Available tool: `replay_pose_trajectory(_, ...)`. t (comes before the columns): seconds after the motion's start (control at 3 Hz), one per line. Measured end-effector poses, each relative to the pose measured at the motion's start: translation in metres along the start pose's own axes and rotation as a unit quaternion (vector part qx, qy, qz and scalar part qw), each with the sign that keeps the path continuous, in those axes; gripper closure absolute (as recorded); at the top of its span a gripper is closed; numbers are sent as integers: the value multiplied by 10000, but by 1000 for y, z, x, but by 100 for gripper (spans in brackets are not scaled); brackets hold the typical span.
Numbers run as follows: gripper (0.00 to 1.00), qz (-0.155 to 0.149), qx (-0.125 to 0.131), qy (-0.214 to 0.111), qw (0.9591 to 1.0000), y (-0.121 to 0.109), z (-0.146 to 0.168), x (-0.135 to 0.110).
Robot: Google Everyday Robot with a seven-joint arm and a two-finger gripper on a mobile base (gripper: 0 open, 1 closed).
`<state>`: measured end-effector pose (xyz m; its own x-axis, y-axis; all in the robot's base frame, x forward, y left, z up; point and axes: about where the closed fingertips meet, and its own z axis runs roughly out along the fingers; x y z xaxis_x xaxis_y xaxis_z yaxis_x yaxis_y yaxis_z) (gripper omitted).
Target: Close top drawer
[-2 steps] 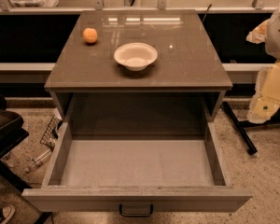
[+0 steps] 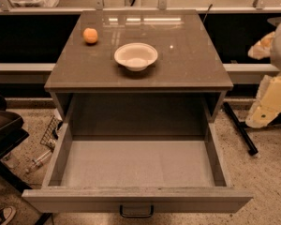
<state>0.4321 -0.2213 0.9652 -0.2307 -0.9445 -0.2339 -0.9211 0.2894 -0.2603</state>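
Observation:
The top drawer (image 2: pixel 136 165) of the grey-brown cabinet is pulled fully out toward the camera. Its deep grey interior is empty. Its flat front panel (image 2: pixel 75 201) runs along the bottom edge of the view, with a small dark loop handle (image 2: pixel 136 212) at its centre. My gripper (image 2: pixel 264 109) is the pale cream part of the arm at the right edge. It hangs beside the cabinet's right side, well clear of the drawer and above the floor.
On the cabinet top (image 2: pixel 187 64) stand a white bowl (image 2: pixel 136 56) and an orange fruit (image 2: pixel 90 35). A dark chair or stand (image 2: pixel 4 130) is at the left, with wire clutter (image 2: pixel 49 132) on the floor. A black bar (image 2: pixel 239 128) lies on the floor at the right. A shoe (image 2: pixel 1 215) shows at the bottom left.

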Motion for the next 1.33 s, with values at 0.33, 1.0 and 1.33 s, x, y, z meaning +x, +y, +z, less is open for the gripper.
replay_pose_trajectory(0.33, 39, 256, 56, -283, 9993, 26, 28, 25)
replay_pose_trajectory(1.0, 86, 676, 92, -1187, 9906, 104, 102, 71)
replay_pose_trajectory(1.33, 100, 766, -64, -1490, 9858, 154, 132, 92)
